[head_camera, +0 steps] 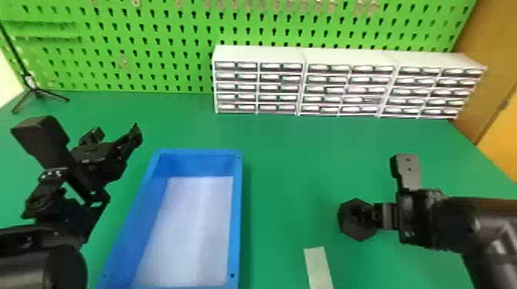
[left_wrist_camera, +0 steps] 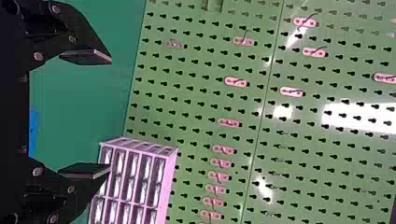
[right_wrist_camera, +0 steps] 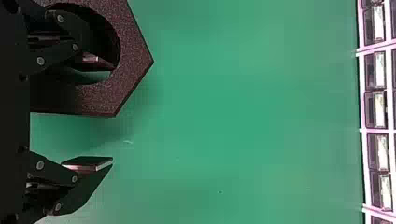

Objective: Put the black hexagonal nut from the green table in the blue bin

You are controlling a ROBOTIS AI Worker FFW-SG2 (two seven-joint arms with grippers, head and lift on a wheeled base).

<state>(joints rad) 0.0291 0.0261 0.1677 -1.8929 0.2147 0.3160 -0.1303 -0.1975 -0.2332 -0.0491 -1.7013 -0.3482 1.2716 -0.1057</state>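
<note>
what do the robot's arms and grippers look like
The left arm and right arm are black with rounded, slightly shiny segments; small white marks dot the left wrist. The left gripper and right gripper are black too, each with two angular fingers, silvery round screw heads and flat fingertip pads.

White drawer cabinet (head_camera: 258, 53), in three sections, stands on green table (head_camera: 292, 153). Perforated green panel (head_camera: 165, 73) behind cabinet, bright glare (left_wrist_camera: 364, 117) on it. Right of cabinet: orange-brown surface (head_camera: 488, 65). Left: black tripod (head_camera: 35, 90).
</note>
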